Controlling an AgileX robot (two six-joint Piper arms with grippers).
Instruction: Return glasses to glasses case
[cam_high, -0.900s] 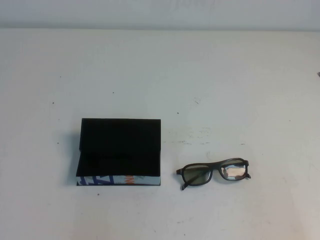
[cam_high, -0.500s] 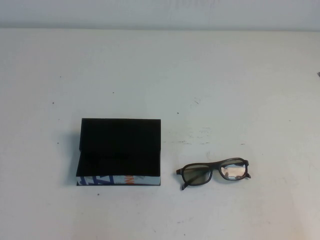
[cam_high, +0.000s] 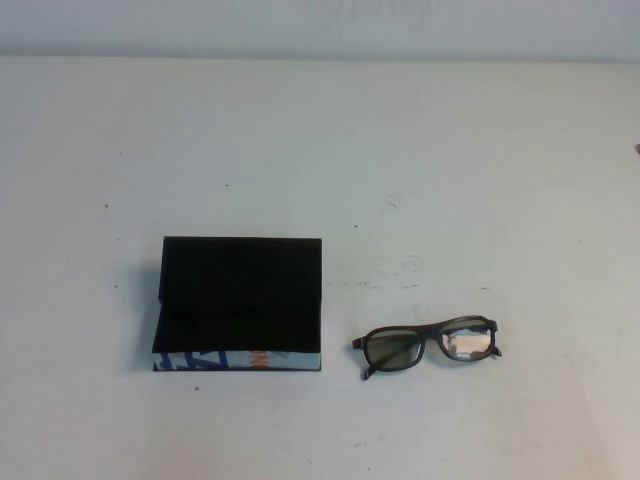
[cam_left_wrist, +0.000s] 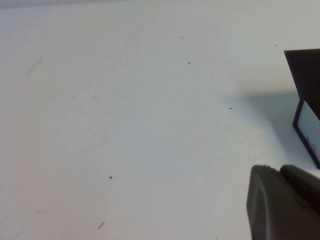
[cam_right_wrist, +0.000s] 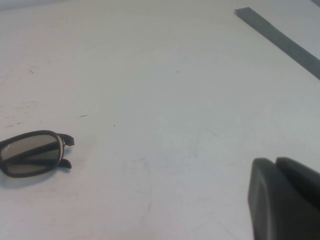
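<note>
The glasses (cam_high: 428, 344) are lying folded on the table (cam_high: 450, 150), untouched, near the right gripper (cam_right_wrist: 285, 200), which is sitting with its fingers pressed together, likely parked. The glasses case (cam_high: 240, 303) is standing just beside them with its lid raised, ready to receive them. The left gripper (cam_left_wrist: 282, 202) is waiting near the case; its fingers are closed.
</note>
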